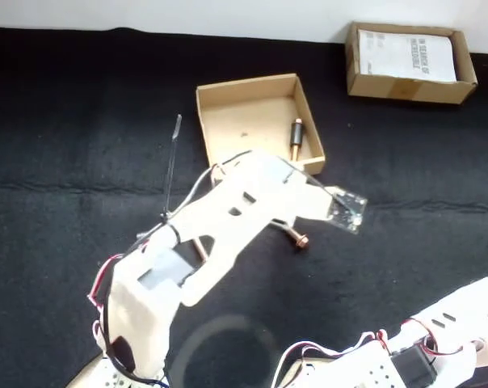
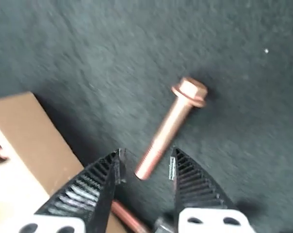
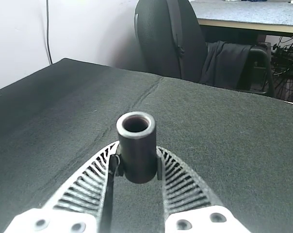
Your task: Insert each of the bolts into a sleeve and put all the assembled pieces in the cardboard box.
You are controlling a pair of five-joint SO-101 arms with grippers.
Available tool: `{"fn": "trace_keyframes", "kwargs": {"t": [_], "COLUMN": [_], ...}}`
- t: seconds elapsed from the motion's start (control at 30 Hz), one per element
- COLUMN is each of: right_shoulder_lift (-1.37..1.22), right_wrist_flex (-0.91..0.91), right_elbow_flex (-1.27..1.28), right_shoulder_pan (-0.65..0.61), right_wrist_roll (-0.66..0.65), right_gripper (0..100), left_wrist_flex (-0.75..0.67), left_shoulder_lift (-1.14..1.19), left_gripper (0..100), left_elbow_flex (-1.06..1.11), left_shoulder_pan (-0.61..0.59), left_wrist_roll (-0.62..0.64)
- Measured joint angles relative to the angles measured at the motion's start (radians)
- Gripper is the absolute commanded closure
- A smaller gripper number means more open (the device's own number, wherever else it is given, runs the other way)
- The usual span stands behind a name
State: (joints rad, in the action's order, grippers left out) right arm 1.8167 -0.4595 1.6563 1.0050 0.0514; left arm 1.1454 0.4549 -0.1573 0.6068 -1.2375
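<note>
A copper bolt (image 2: 173,127) lies on the black cloth, its flanged head (image 2: 190,92) pointing away from my left gripper (image 2: 146,165). That gripper is open, its fingers on either side of the bolt's threaded end. The high view has the bolt (image 1: 299,239) poking out from under the left arm, just in front of the cardboard box (image 1: 228,97). One assembled piece (image 1: 296,137) lies inside the box by its right wall. My right gripper (image 3: 136,167) is shut on a dark sleeve (image 3: 136,145), held upright with its bore showing.
A corner of the cardboard box (image 2: 25,141) is close beside the left gripper. A second copper rod (image 2: 129,218) shows under the left fingers. Another box holding a paper sheet (image 1: 410,61) stands at the back right. The right arm (image 1: 438,339) is at the front right.
</note>
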Motion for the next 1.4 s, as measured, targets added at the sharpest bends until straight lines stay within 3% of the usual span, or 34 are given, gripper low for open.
{"fn": "trace_keyframes", "kwargs": {"t": [0.17, 0.5, 1.13, 1.4], "right_shoulder_lift": [0.000, 0.000, 0.000, 0.000], "right_wrist_flex": [0.000, 0.000, 0.000, 0.000], "right_elbow_flex": [0.000, 0.000, 0.000, 0.000], "right_shoulder_pan": [0.000, 0.000, 0.018, 0.061], "right_wrist_roll": [0.000, 0.000, -0.043, -0.043], "right_gripper": [99.1, 99.1, 99.1, 99.1], "left_wrist_flex": [0.077, 0.204, 0.147, 0.107], "left_shoulder_lift": [0.057, 0.083, 0.094, 0.226], "left_gripper": [84, 85, 85, 85], "left_elbow_flex": [-0.109, -0.117, -0.117, -0.163], "left_shoulder_pan": [0.028, 0.043, 0.112, 0.114], "left_wrist_roll": [0.000, 0.000, 0.018, 0.026]}}
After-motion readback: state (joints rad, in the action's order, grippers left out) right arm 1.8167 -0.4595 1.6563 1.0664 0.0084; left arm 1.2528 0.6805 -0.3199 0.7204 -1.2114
